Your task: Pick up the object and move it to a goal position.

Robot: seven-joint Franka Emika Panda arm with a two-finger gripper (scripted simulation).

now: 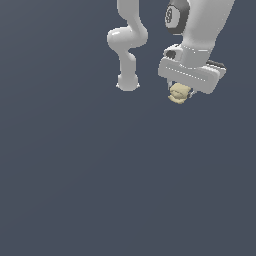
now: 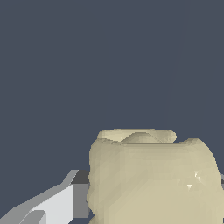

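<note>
The object point(image 1: 178, 93) is a small pale yellow-beige lumpy block, seen just under the white hand in the exterior view, toward the upper right. My gripper point(image 1: 180, 92) is shut on it, and the hand hides most of both fingers there. In the wrist view the object point(image 2: 153, 175) looms large between the fingers, with one grey-white finger point(image 2: 65, 199) pressed against its side. The other finger is almost wholly hidden behind the block.
The white arm's base and links point(image 1: 127, 47) rise at the top centre of the exterior view. A plain dark blue-grey surface point(image 1: 100, 175) fills all else in both views.
</note>
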